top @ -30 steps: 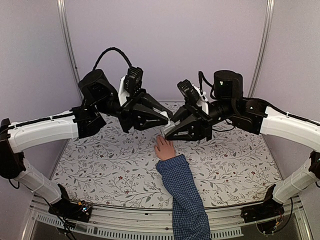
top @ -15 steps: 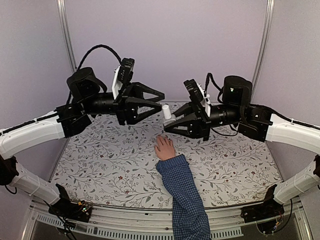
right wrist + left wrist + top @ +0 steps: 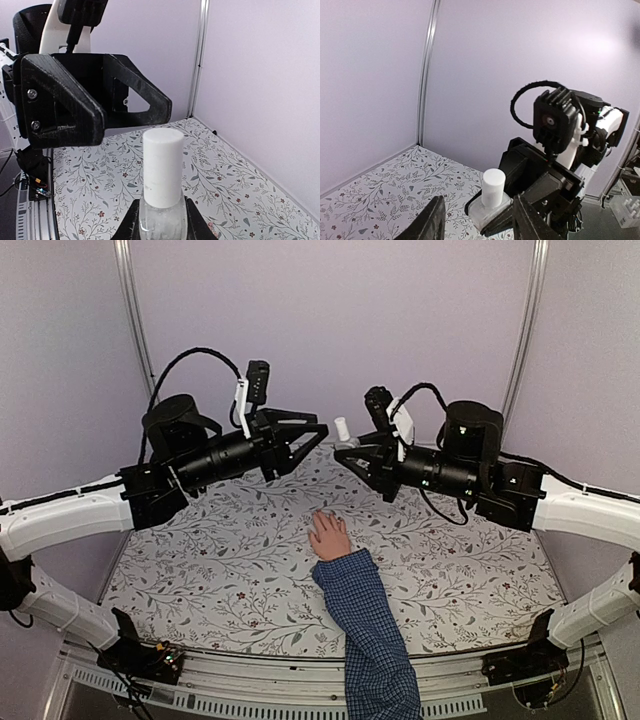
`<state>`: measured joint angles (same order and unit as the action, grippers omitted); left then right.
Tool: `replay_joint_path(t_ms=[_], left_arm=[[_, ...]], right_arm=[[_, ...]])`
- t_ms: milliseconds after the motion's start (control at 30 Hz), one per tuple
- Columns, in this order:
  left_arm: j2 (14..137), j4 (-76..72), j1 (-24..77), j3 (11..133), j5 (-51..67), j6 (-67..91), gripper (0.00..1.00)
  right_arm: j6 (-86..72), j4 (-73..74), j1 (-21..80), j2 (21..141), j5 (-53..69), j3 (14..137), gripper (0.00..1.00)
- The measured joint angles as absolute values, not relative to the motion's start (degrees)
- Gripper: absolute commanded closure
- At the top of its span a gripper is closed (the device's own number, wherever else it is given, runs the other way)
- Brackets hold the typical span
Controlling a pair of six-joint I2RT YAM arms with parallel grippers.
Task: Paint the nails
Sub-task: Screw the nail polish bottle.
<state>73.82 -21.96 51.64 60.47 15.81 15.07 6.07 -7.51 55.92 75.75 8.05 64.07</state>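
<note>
A small pale hand (image 3: 328, 537) lies flat on the flowered table, at the end of a blue checked sleeve (image 3: 372, 635). Its nails (image 3: 322, 517) point away from me and are too small to show any colour. My right gripper (image 3: 348, 445) is shut on the clear glass body of a nail polish bottle (image 3: 161, 220). The bottle's white cap (image 3: 162, 167) stands upright. My left gripper (image 3: 321, 436) hangs open just left of the cap (image 3: 342, 428), high above the hand. In the left wrist view its fingers (image 3: 434, 220) flank the bottle (image 3: 492, 192) without touching it.
The flowered tablecloth (image 3: 220, 560) covers the table. Lilac walls close in the back and both sides, with metal posts (image 3: 135, 330) at the corners. Both arms reach in over the middle, well above the cloth.
Both arms moved and levelled out, away from the hand. My left gripper opened and let go of the cap. The right gripper carried the bottle along, with its cap on.
</note>
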Motion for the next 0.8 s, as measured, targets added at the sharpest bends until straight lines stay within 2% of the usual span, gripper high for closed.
replay_joint_path(t_ms=[200,500,733,800], left_arm=[[78.72,-22.11,53.47,63.11,9.34,17.19,0.55],[82.54,-22.41,54.43,65.63,5.5,20.32,0.63],[84.9,-21.87,54.5,67.4,4.99,21.91,0.73],[85.06,-21.71,54.52,67.42,4.99,22.24,0.8]], right_arm=[[8.36,-6.94,58.19,77.34,-2.72,64.12,1.0],[10.44,-6.44,59.99,79.94,-9.78,64.47,1.0],[11.35,-6.44,60.18,80.23,-11.51,64.55,1.0],[11.42,-6.42,60.23,80.23,-11.73,64.55,1.0]])
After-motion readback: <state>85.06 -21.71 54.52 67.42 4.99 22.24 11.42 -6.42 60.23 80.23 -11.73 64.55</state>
